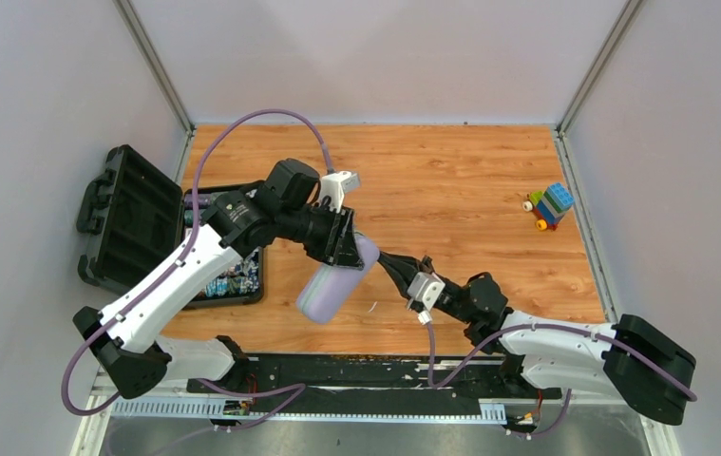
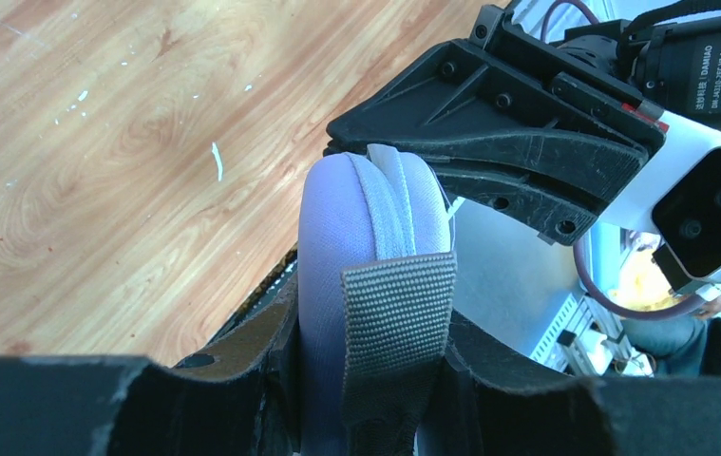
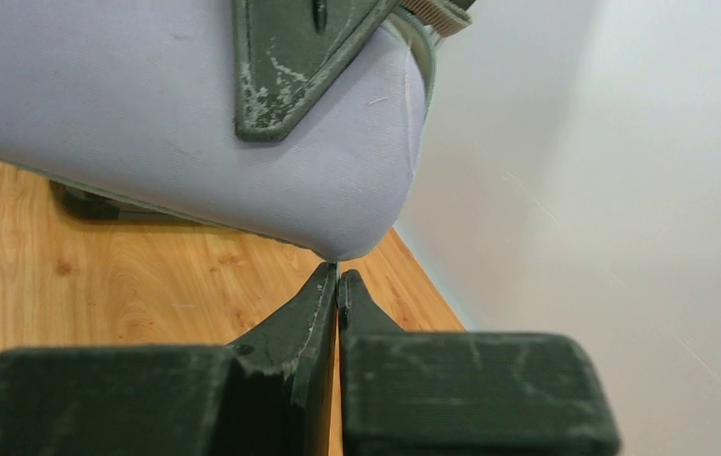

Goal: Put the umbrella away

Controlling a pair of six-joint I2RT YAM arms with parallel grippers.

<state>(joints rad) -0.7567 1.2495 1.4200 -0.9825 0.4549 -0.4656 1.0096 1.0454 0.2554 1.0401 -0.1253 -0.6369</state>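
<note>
The umbrella is out of view. A smooth lilac-grey oval case (image 1: 330, 293) hangs tilted above the table, and my left gripper (image 1: 345, 239) is shut on its upper end. In the left wrist view the case (image 2: 337, 228) sits between my left gripper's (image 2: 375, 356) two black fingers, with a grey webbing tab (image 2: 399, 304) over its zip seam. My right gripper (image 1: 382, 257) is shut, its tips (image 3: 337, 275) touching the case's (image 3: 147, 123) rounded end at the seam. Whether they pinch anything thin there does not show.
An open black hard box (image 1: 133, 223) with a tray of small parts (image 1: 237, 275) stands at the left. A small toy of coloured blocks (image 1: 548, 206) sits at the right. Grey walls close in three sides; a black rail (image 1: 375, 375) runs along the near edge.
</note>
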